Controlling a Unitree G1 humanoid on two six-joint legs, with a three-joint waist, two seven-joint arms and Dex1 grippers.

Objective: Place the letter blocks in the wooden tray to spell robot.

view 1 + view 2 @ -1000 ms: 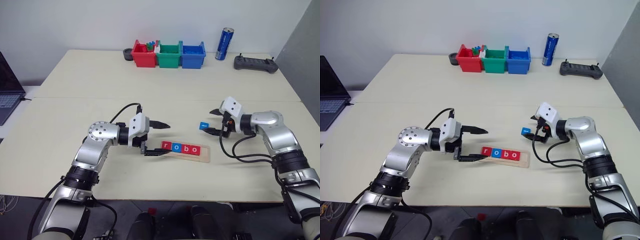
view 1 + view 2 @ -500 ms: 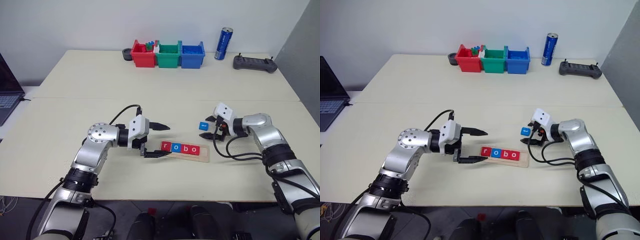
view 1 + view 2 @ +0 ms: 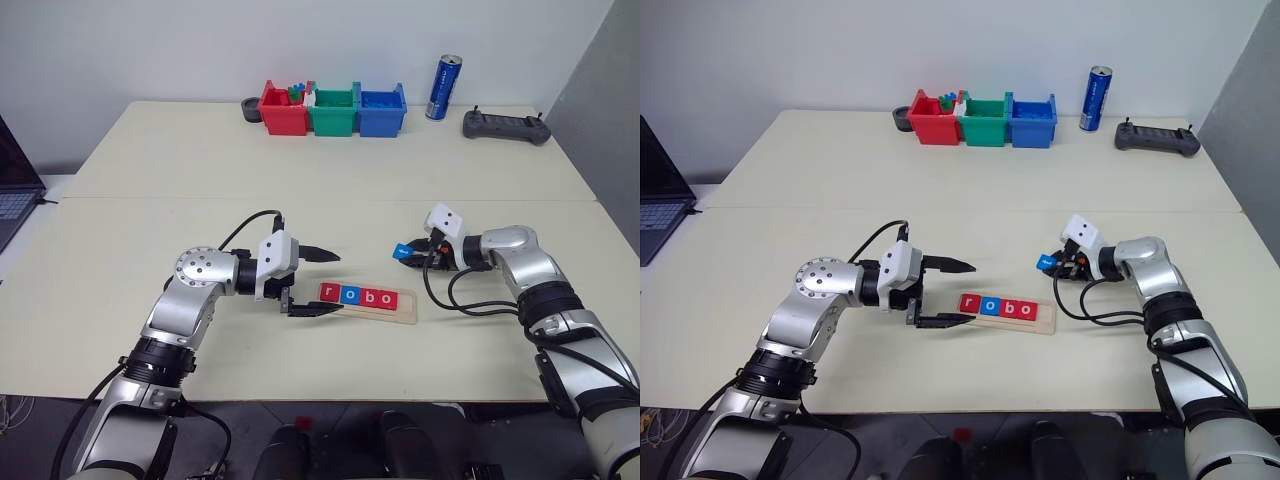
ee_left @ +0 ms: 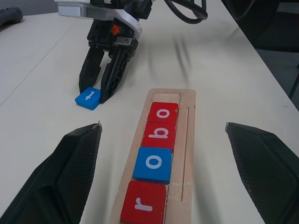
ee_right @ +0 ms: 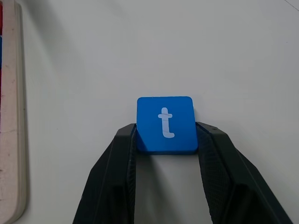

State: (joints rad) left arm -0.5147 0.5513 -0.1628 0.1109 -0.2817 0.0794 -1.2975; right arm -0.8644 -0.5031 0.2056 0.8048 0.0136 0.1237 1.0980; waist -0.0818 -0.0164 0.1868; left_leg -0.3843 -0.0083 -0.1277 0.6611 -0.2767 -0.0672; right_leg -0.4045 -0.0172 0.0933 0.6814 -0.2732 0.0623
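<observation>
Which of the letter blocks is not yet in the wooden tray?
The blue t block, on the table between the right gripper's fingers. The other four sit in the wooden tray, spelling r, o, b, o.

place: lab/office | cues: pale table [image 3: 300, 150], laptop [image 3: 15, 175], handheld controller [image 3: 505, 125], sorting bins [image 3: 333, 108]

Blue t block [image 5: 165, 124], white letter. Pale wooden tray [image 4: 188, 154] tiles: red r [image 4: 144, 202], blue o [image 4: 154, 164], red b [image 4: 159, 135], red o [image 4: 163, 113]. Cream worktop [image 3: 300, 160].
</observation>
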